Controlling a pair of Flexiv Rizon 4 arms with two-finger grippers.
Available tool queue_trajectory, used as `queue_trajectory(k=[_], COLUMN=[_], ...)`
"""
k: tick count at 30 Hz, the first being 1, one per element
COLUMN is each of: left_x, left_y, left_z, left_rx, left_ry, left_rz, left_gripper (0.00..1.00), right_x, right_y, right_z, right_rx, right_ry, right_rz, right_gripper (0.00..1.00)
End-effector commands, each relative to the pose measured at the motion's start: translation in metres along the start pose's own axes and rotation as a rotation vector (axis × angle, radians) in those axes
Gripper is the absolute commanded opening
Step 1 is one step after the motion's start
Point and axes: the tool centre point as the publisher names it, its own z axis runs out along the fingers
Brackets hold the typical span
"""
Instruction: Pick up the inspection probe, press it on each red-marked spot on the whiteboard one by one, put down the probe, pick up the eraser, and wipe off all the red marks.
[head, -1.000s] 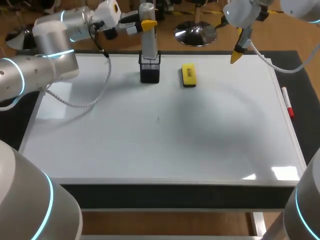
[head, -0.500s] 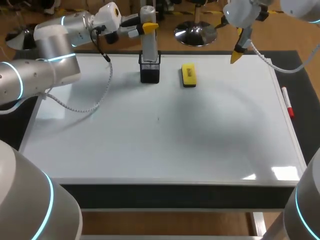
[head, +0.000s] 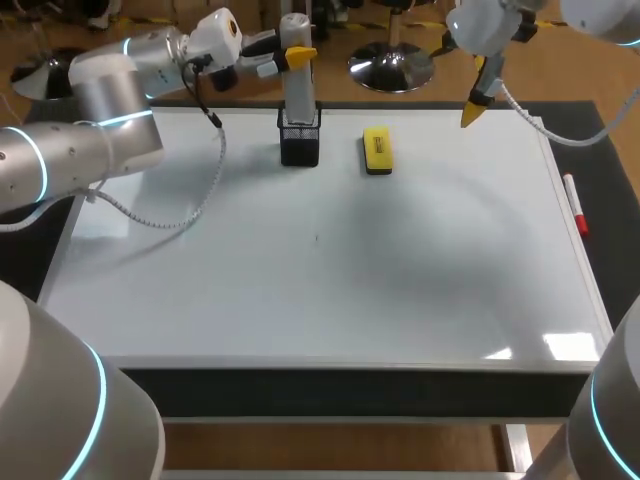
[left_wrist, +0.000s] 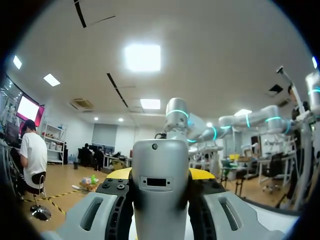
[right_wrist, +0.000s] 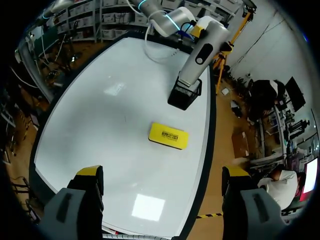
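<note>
Left gripper (head: 292, 52) clamps the upright inspection probe (head: 297, 100) near its top; the probe stands in the black mesh holder (head: 300, 142). Right gripper (right_wrist: 162, 172) hangs above the whiteboard (head: 330, 270), fingers wide apart. Yellow eraser (head: 377, 150) lies beside the holder.

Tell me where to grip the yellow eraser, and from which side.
Grip the yellow eraser across its two long sides, midway along, coming straight down from above. It lies flat on the whiteboard, top face up, and is narrower across than along.
</note>
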Motion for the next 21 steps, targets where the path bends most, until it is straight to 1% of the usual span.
queue_trajectory(k=[1, 14, 21], left_x=[-0.003, -0.004, -0.008], left_y=[0.004, 0.013, 0.022], left_z=[0.0, -0.003, -0.005], left_rx=[0.006, 0.007, 0.005], left_ry=[0.0, -0.011, -0.008], left_rz=[-0.002, -0.022, -0.022], left_gripper=[0.0, 0.0, 0.0], right_x=[-0.001, -0.001, -0.001], right_y=[0.0, 0.0, 0.0], right_z=[-0.001, -0.001, -0.001], right_rx=[0.003, 0.003, 0.003], right_ry=[0.003, 0.003, 0.003], right_rz=[-0.001, -0.001, -0.001], right_gripper=[1.0, 1.0, 1.0])
